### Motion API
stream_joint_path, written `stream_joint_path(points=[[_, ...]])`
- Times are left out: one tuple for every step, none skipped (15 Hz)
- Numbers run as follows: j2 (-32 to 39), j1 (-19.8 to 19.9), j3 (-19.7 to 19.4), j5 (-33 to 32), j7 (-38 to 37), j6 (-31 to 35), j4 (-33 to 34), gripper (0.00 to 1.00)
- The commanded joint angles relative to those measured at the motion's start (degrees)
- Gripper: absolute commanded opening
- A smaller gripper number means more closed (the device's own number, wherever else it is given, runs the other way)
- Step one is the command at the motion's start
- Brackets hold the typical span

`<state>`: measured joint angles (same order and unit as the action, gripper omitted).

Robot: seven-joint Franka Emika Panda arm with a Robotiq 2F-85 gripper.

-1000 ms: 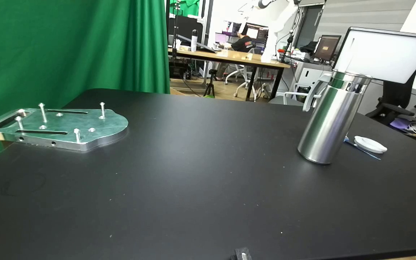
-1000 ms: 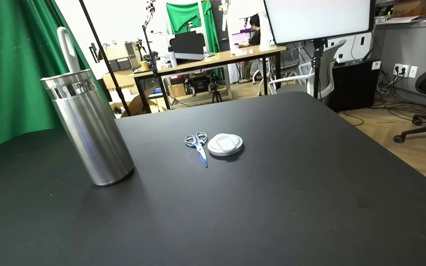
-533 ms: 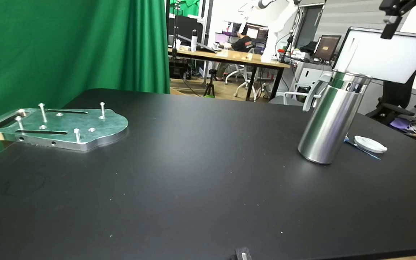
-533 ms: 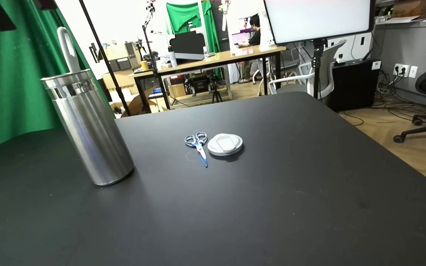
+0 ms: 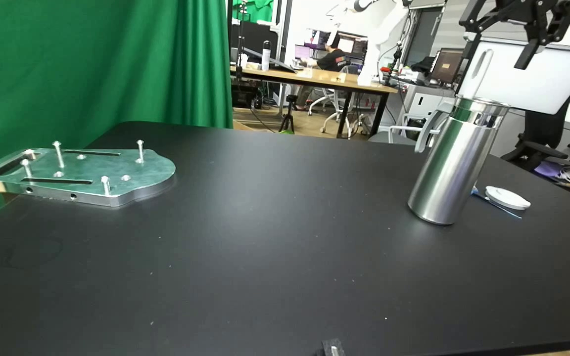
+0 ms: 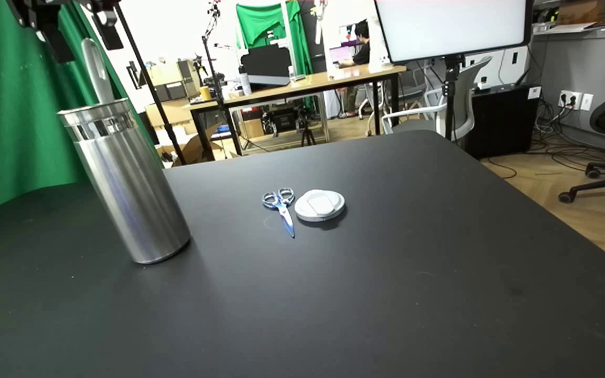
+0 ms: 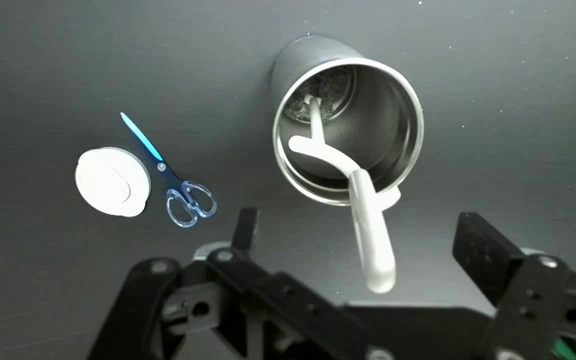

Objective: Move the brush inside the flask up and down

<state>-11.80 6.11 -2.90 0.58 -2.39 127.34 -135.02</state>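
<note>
A tall steel flask with a grey side handle stands on the black table. Its wall also shows in an exterior view and in the wrist view. A brush with a white looped handle stands inside it, its handle sticking up past the rim in both exterior views. The wrist view shows the handle and the head down at the flask's bottom. My gripper is open, its fingers on either side of the handle top and apart from it. It also shows in both exterior views.
Blue scissors and a round white lid lie on the table beside the flask, also in the wrist view. A metal plate with upright bolts lies at the table's left side. A monitor stands behind.
My gripper has come into both exterior views from the top and moved down and across to the brush handle, staying open. The flask, brush, scissors and lid have not moved.
</note>
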Motion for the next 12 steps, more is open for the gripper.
stream_joint_path(points=[[3.44,-1.21,-0.18,2.00,-1.38,-1.41,4.21,0.74],[3.83,-1.36,-0.20,2.23,-1.33,-1.68,4.66,0.67],[4.12,-1.44,-0.23,2.41,-1.34,-1.90,5.02,0.60],[4.34,-1.48,-0.25,2.42,-1.35,-2.17,5.26,0.53],[4.62,-1.44,-0.22,1.89,-1.55,-2.86,5.68,0.45],[4.88,-1.42,-0.27,1.76,-1.46,-3.56,6.00,0.39],[5.18,-1.31,-0.28,1.25,-1.66,-4.84,6.52,0.31],[5.40,-1.24,-0.32,0.93,-1.69,-5.96,6.92,0.25],[5.61,-1.17,-0.42,0.74,-1.46,-7.90,7.57,0.19],[5.78,-1.12,-0.54,0.67,-1.12,-9.85,8.25,0.11],[5.89,-1.04,-0.66,0.59,-0.92,-11.60,8.87,0.05],[5.72,-0.94,-0.89,0.66,-0.34,-13.27,9.49,0.00]])
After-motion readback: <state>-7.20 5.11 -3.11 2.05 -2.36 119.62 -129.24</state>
